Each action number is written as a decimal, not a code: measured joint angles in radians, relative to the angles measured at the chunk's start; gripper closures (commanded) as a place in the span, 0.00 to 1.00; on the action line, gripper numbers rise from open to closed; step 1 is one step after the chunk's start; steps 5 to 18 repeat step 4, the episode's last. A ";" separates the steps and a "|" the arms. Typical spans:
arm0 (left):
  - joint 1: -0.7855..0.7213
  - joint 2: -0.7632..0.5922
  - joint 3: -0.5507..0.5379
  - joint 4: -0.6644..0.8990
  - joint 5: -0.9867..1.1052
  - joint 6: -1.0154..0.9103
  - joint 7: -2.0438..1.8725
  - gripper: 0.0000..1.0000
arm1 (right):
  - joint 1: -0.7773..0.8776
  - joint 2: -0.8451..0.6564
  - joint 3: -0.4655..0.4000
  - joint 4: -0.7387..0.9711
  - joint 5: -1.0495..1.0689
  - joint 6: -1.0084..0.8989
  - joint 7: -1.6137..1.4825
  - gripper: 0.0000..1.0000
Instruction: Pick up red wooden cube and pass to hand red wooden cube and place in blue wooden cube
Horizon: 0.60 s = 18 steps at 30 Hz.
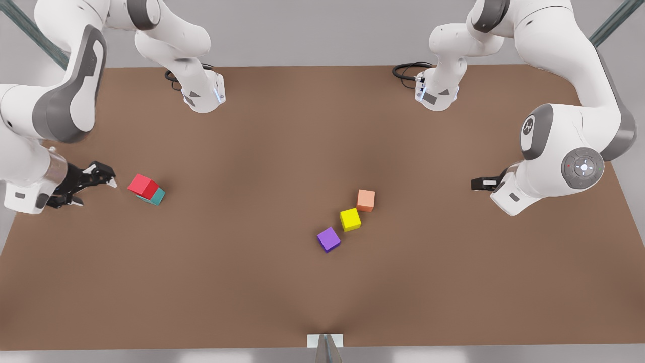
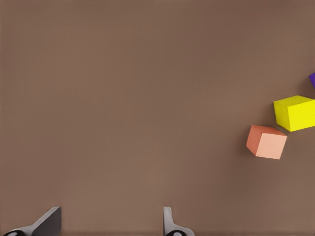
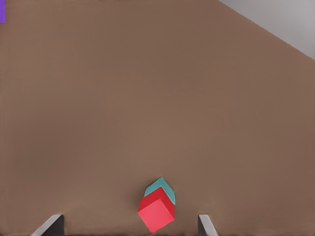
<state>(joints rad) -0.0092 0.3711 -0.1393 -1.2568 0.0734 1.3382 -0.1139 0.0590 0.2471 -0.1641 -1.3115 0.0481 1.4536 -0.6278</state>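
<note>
The red wooden cube (image 1: 143,185) is seen resting on top of the blue wooden cube (image 1: 155,196), slightly offset so that part of the teal block shows beneath it. The stacked pair is placed on the brown tabletop (image 1: 282,151) toward the front view's left. In the right wrist view the red wooden cube (image 3: 157,210) is shown seated on the blue wooden cube (image 3: 161,189), between the two fingertips (image 3: 51,225) of that arm.

The right gripper (image 1: 93,182) is found at the front view's left, just beside the stack and apart from it; its jaws are spread and nothing is pinched between them.

The left gripper (image 1: 482,183) is seen at the front view's right, well apart from the stack and largely hidden behind its own arm. In the left wrist view its fingertips (image 2: 48,222) are shown wide apart over bare tabletop, with nothing held.

Three other blocks are laid in a diagonal line near the middle of the tabletop: a peach cube (image 1: 366,200), a yellow cube (image 1: 350,219) just beside it, and a purple cube (image 1: 328,239) a little apart from the yellow one. The peach cube (image 2: 266,141) and yellow cube (image 2: 295,112) are also caught in the left wrist view.
</note>
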 measured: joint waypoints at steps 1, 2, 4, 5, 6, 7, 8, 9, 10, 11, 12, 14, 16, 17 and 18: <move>0.000 0.000 0.000 0.000 0.000 0.000 0.000 0.00 | 0.001 -0.036 0.000 -0.038 0.000 -0.018 0.033 0.00; 0.000 0.000 0.000 0.000 0.000 0.000 0.000 0.00 | 0.002 -0.066 0.000 -0.078 0.000 -0.030 0.064 0.00; 0.000 0.000 0.000 0.000 0.000 -0.001 -0.001 0.00 | 0.002 -0.116 0.000 -0.151 0.000 -0.041 0.122 0.00; 0.000 0.000 0.000 0.000 0.000 -0.001 -0.001 0.00 | 0.002 -0.116 0.000 -0.151 0.000 -0.041 0.122 0.00; 0.000 0.000 0.000 0.000 0.000 -0.001 -0.001 0.00 | 0.002 -0.116 0.000 -0.151 0.000 -0.041 0.122 0.00; 0.000 0.000 0.000 0.000 0.000 -0.001 -0.001 0.00 | 0.002 -0.116 0.000 -0.151 0.000 -0.041 0.122 0.00; 0.000 0.000 0.000 0.000 0.000 -0.001 -0.001 0.00 | 0.002 -0.116 0.000 -0.151 0.000 -0.041 0.122 0.00; 0.000 0.000 0.000 0.000 0.000 -0.001 -0.001 0.00 | 0.002 -0.116 0.000 -0.151 0.000 -0.041 0.122 0.00; 0.000 0.000 0.000 0.000 0.000 -0.001 -0.001 0.00 | 0.002 -0.116 0.000 -0.151 0.000 -0.041 0.122 0.00; 0.000 0.000 0.000 0.000 0.000 -0.001 -0.001 0.00 | 0.002 -0.116 0.000 -0.151 0.000 -0.041 0.122 0.00; 0.000 0.000 0.000 0.000 0.000 -0.001 -0.001 0.00 | 0.002 -0.116 0.000 -0.151 0.000 -0.041 0.122 0.00; 0.000 0.000 0.000 0.000 0.000 -0.001 -0.001 0.00 | 0.002 -0.116 0.000 -0.151 0.000 -0.041 0.122 0.00; 0.000 0.000 0.000 0.000 0.000 -0.001 -0.001 0.00 | 0.002 -0.116 0.000 -0.151 0.000 -0.041 0.122 0.00; 0.000 0.000 0.000 0.000 0.000 -0.001 -0.001 0.00 | 0.002 -0.116 0.000 -0.151 0.000 -0.041 0.122 0.00; 0.000 0.000 0.000 0.000 0.000 -0.001 -0.001 0.00 | 0.002 -0.116 0.000 -0.151 0.000 -0.041 0.122 0.00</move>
